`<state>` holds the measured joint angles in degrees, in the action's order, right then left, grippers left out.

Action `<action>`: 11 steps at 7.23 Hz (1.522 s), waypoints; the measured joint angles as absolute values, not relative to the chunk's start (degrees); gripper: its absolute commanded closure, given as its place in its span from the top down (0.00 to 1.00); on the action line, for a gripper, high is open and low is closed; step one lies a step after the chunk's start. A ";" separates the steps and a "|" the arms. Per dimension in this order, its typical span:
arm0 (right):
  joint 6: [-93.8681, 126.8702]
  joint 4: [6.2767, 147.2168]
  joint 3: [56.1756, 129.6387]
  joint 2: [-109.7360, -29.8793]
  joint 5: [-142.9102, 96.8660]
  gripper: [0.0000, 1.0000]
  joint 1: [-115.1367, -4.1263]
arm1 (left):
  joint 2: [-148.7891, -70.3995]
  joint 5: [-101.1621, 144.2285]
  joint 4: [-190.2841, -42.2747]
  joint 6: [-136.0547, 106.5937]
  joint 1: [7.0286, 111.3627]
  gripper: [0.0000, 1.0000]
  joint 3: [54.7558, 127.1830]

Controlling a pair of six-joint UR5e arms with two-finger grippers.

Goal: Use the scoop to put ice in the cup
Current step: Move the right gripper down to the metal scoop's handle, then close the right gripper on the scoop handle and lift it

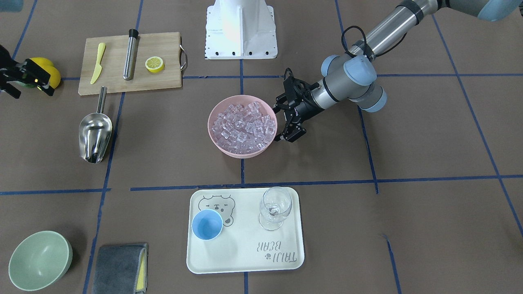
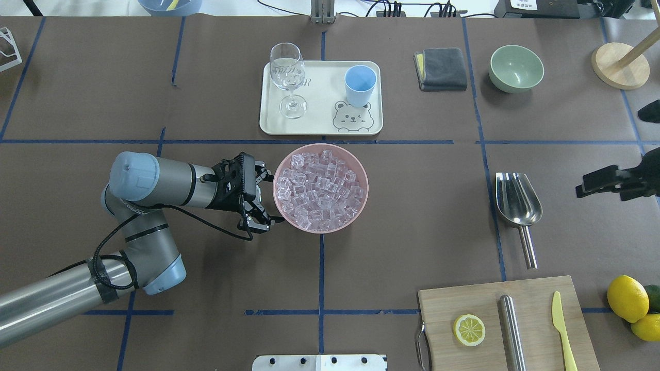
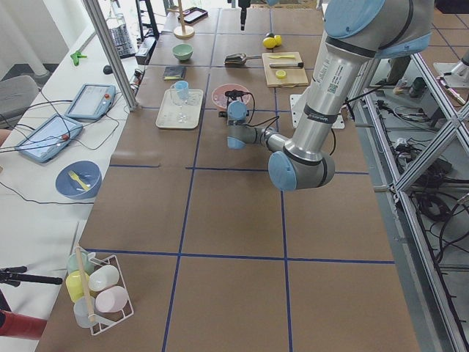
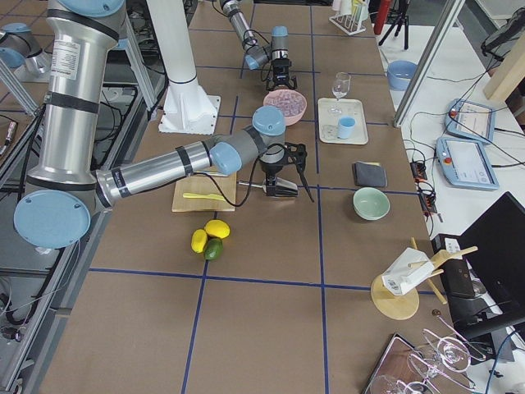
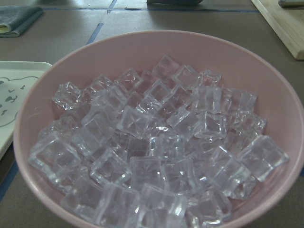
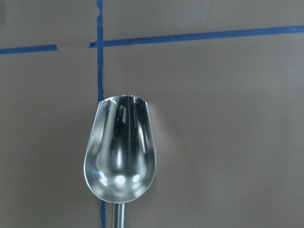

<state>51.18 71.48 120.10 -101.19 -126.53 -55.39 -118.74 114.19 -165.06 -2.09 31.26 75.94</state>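
The ice [image 2: 319, 188] fills a pink bowl [image 2: 361, 206] at the table's middle and shows close up in the left wrist view [image 5: 152, 142]. My left gripper [image 2: 260, 198] is open and empty, its jaws level with the bowl's side on the robot's left. The steel scoop [image 2: 517, 198] lies flat on the table, trough facing up. My right gripper [image 4: 285, 190] hovers above the scoop, open and empty; its camera looks down on the trough [image 6: 119, 156]. The light-blue cup [image 2: 360, 85] stands upright on a cream tray [image 2: 319, 118].
A clear stemmed glass [image 2: 287, 77] stands on the tray beside the cup. A cutting board [image 2: 536, 299] holds a lemon half, a steel cylinder and a yellow knife. Whole lemons [image 2: 626, 298], a green bowl [image 2: 515, 68] and a grey cloth [image 2: 441, 68] lie around.
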 measured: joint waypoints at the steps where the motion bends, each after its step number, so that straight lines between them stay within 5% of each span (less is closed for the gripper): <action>1: 55.56 69.70 120.07 -100.87 -120.74 1.00 -48.78 | -118.73 114.18 -165.06 -2.05 31.27 1.00 75.94; 4: 67.44 68.57 118.56 -98.59 -109.55 1.00 -35.48 | -118.66 114.17 -165.08 -2.02 31.29 1.00 75.94; 5: 68.61 68.51 117.66 -98.05 -108.83 0.91 -33.94 | -118.66 114.17 -165.11 -2.02 31.29 1.00 75.94; 6: 69.00 68.52 117.09 -97.86 -108.57 0.80 -33.05 | -118.65 114.17 -165.14 -2.02 31.29 1.00 75.94; 8: 69.15 68.62 115.98 -97.79 -108.51 0.12 -31.87 | -118.65 114.17 -165.14 -2.02 31.29 1.00 75.95; 9: 69.11 68.68 115.79 -97.83 -108.73 0.02 -31.68 | -118.65 114.17 -165.17 -2.02 31.29 1.00 75.99; 11: 68.61 68.90 115.84 -98.15 -109.23 0.00 -31.70 | -118.65 114.17 -165.22 -2.02 31.29 1.00 75.97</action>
